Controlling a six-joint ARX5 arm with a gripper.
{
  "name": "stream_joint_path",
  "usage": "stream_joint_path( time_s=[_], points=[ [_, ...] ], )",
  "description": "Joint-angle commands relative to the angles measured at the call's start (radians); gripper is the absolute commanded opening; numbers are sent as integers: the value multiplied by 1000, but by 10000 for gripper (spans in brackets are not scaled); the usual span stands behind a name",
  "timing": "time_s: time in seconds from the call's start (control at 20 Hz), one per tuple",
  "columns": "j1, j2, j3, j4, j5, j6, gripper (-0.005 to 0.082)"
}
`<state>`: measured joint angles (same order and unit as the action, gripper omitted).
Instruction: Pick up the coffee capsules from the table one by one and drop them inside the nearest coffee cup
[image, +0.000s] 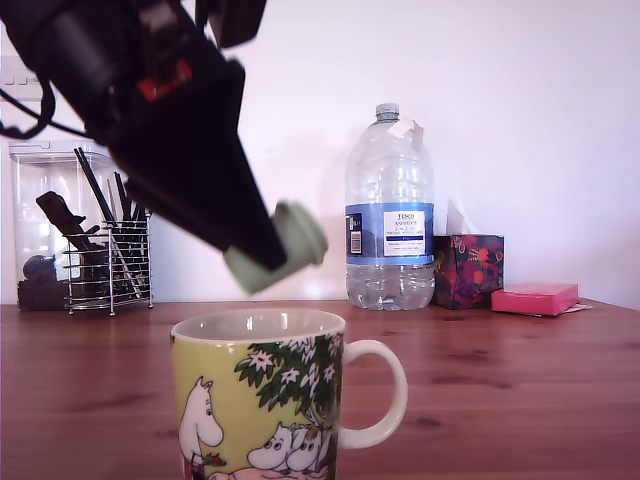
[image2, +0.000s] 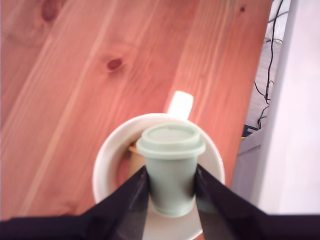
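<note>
At the exterior view's left, a clear container (image: 45, 215) and a wire holder of dark utensils (image: 108, 250) stand at the back of the table (image: 520, 390) against the wall. The black tool (image: 262, 252) slants down from the upper left of that view and is clenched on the pale mint green capsule (image: 290, 245), which sticks out sideways from its tip with its round rimmed face toward the exterior view's right. The capsule hangs in the air above the yellow-green coffee cup (image: 265, 400), clear of its white rim. In the wrist view the two dark fingers (image2: 132, 195) press the tapered sides of the capsule (image2: 171, 165), and the cup's open mouth (image2: 107, 160) lies directly beneath it, the white handle (image2: 180, 104) pointing away. Something beige (image2: 134, 148) shows inside the cup beside the capsule, too hidden to identify. Further to the exterior view's right stand a large water bottle (image: 389, 210), a patterned tissue box (image: 468, 270) and a flat pink box (image: 534, 298).
</note>
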<state>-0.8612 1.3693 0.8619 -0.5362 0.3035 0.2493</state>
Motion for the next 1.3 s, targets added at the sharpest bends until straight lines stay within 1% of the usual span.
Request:
stream_joint_path(
  time_s=[0.0,0.3,0.35,0.4,0.5,0.55,0.6,1.0,1.05,1.1,1.15,1.2,1.25],
  points=[
    [-5,0,-7,5,-7,4,128],
    [-5,0,-7,12,-7,5,132],
    [-5,0,-7,14,-6,5,158],
    [-5,0,-7,13,-6,5,253],
    [-5,0,-7,15,-7,0,597],
    [-5,0,-7,15,-7,1,688],
    [-5,0,-7,16,-7,1,710],
    [-5,-6,-3,5,-6,2,703],
    [-5,-10,0,2,-6,2,682],
    [-5,-13,8,-6,-6,2,641],
    [-5,-17,19,-21,-7,4,560],
    [-5,-17,32,-39,-8,5,445],
    [-5,-17,47,-61,-10,5,305]
  ],
)
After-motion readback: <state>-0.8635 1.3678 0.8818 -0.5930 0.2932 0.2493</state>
